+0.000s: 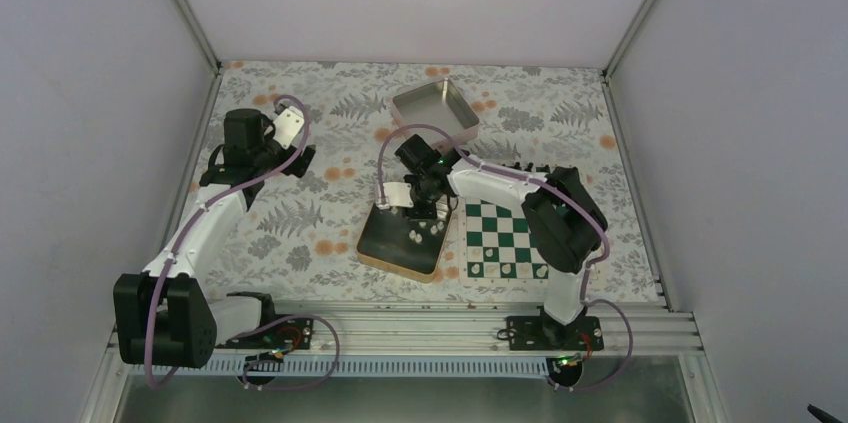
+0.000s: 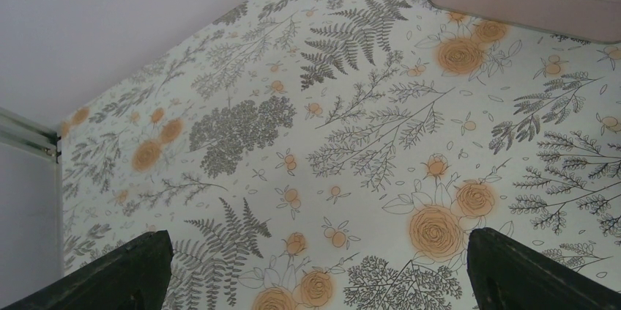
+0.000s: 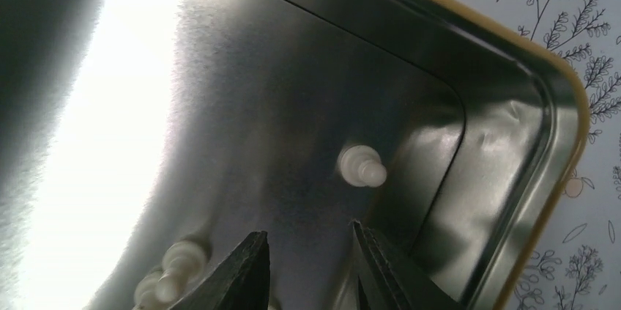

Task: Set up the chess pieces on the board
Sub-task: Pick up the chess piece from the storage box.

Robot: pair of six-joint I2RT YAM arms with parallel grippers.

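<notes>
Standing upright in the tin (image 3: 512,116), one of the chess pieces (image 3: 361,165) rests just beyond the right gripper (image 3: 311,248), whose fingers stand slightly apart, nothing between them. Two more pieces are blurred nearby. The board (image 1: 520,226) lies beside the tin, partly hidden by the right arm (image 1: 490,183). The left gripper (image 2: 316,244) is spread wide above the cloth (image 2: 351,141).

Bench (image 1: 300,223): pale covering printed with grey ferns, orange blossoms; plain walls left, right, far; metal rail (image 1: 400,328) along near edge. Three things directly on it; dark shallow tin (image 1: 392,265), yellow-rimmed, near centre, set slightly askew; board (image 1: 503,230), green and white squares, just right of that tin, contact not discernible; silver tin (image 1: 437,108), open side up, far of centre, well apart from both.
</notes>
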